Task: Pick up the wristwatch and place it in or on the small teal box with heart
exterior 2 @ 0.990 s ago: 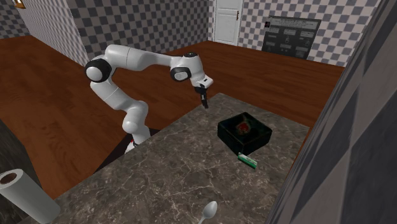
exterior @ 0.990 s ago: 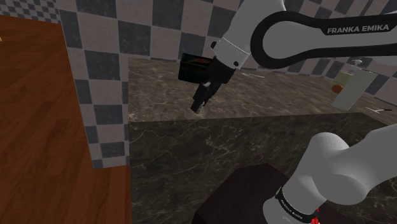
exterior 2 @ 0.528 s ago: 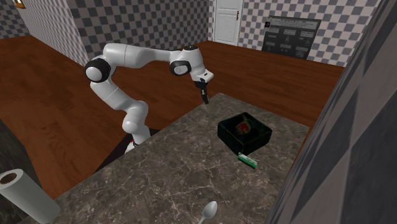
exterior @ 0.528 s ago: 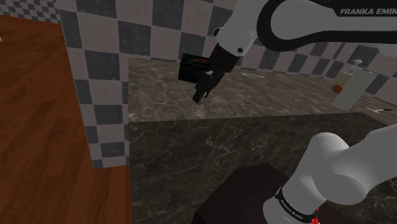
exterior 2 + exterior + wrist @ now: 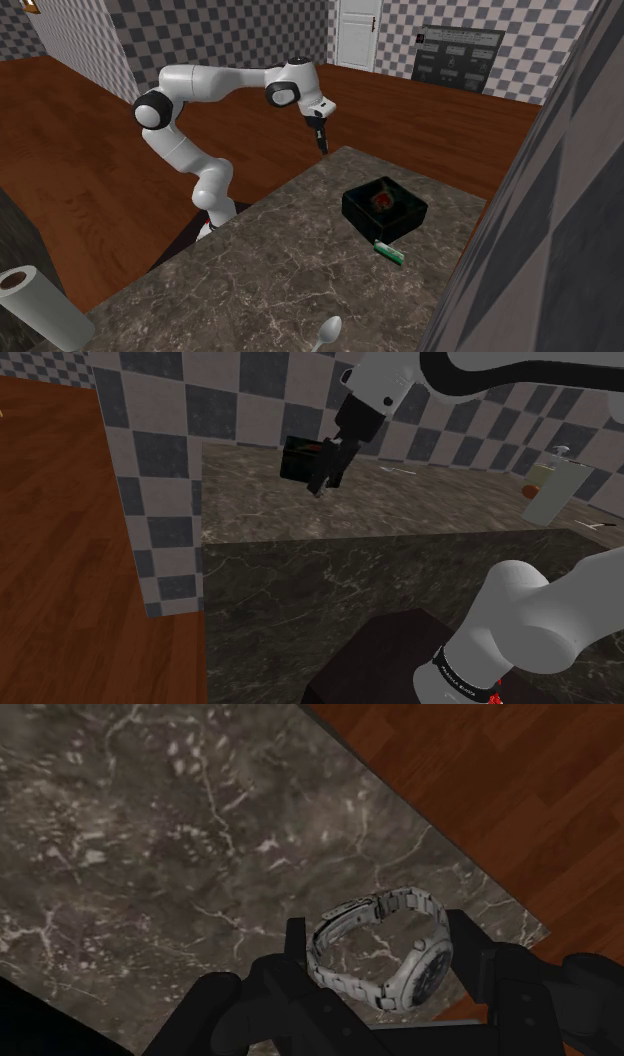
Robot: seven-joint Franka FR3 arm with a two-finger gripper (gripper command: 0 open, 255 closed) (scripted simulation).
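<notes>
Wristwatch, silver in colour, is clasped between the two fingers of the end effector, which is closed on it and held above the counter near its edge. A dark box is set on the counter, well apart.

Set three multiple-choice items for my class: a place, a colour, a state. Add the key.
1. The small green object lies where, relative to the dark box? A inside it; B beside it, on the counter; C under it.
2. What colour is the wristwatch? A silver-grey; B red; C green.
3. The end effector is: A open, empty; B shut on nothing; C shut on the wristwatch.
Key: B, it lies by the box's wall; A, band and case look silver-grey; C, the fingers clasp the wristwatch.
</notes>
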